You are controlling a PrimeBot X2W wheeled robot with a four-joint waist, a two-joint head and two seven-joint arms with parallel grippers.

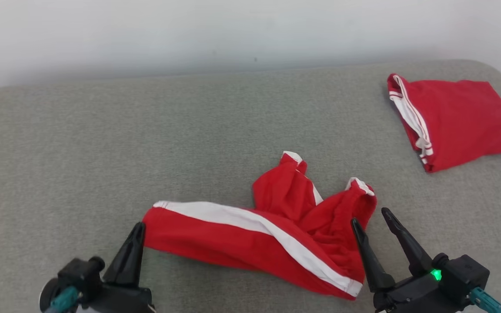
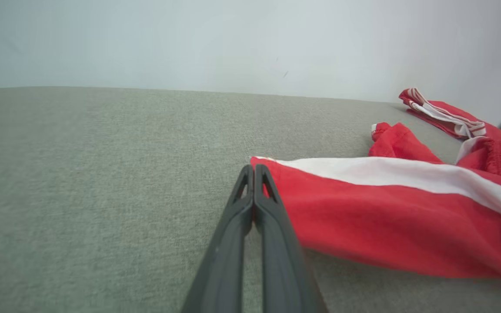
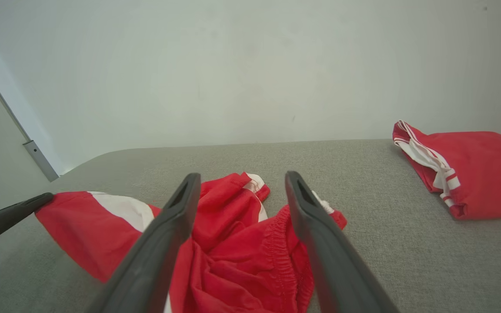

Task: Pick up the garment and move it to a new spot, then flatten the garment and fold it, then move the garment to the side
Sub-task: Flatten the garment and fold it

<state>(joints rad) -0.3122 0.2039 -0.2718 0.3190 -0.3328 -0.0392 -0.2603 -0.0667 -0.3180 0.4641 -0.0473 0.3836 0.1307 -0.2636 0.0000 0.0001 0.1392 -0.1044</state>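
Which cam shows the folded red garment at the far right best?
Head view: the folded garment lies almost whole, seen from above. Right wrist view has it low-angle and cut by the frame edge; left wrist view catches a thin sliver.

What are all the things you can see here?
crumpled red garment with a broad white stripe: one, red and white, middle of the surface, near the robot
folded red garment with thin white stripes: one, red and white, far right
grey fabric surface: one, grey, under both garments
pale wall: one, whitish, behind
left gripper: one, dark, shut at the crumpled garment's left end
right gripper: one, dark, open at its bunched right end
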